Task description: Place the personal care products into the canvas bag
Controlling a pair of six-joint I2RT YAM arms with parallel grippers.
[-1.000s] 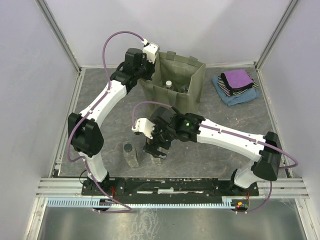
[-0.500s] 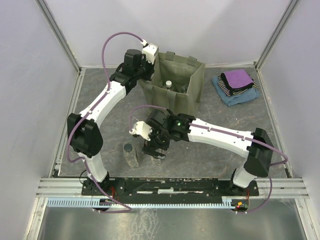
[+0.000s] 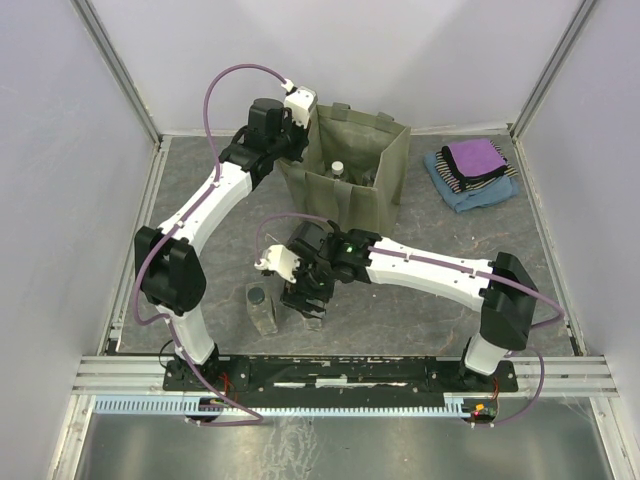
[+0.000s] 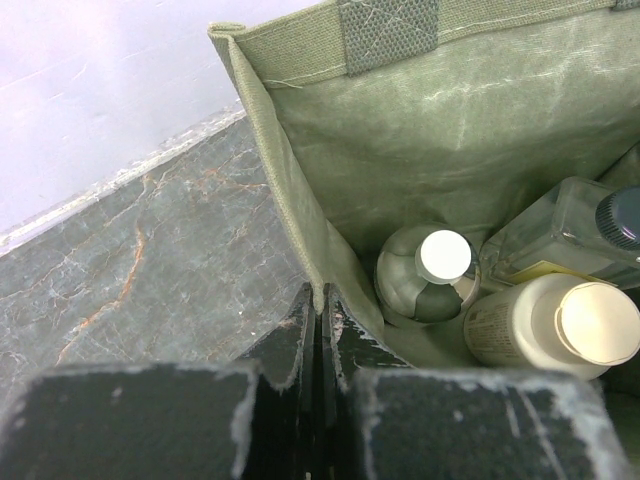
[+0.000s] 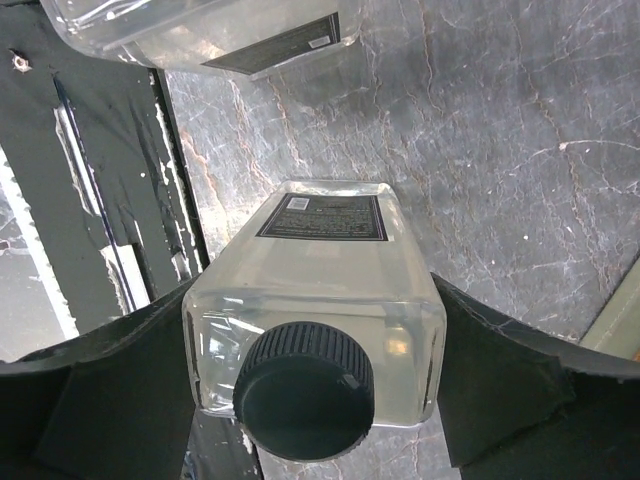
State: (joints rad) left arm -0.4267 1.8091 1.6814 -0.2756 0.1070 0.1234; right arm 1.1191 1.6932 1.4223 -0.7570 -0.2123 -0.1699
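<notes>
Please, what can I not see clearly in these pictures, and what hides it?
Top view: the right gripper covers most of the bottle under it.
Right wrist view: the top edge cuts off the second bottle; label print is too small to read.
Left wrist view: the right edge cuts off the clear bottle inside the canvas bag.
Top view: the bag's walls hide most of its contents.

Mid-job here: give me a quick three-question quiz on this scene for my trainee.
1. True or false: the left end effector is pinching the rim of the canvas bag.
2. How many containers show inside the bag in the left wrist view?
3. What sits between the fingers of the right end effector? A) nothing B) a clear dark-capped bottle C) a spoon
Key: 1 true; 2 three; 3 B.
</notes>
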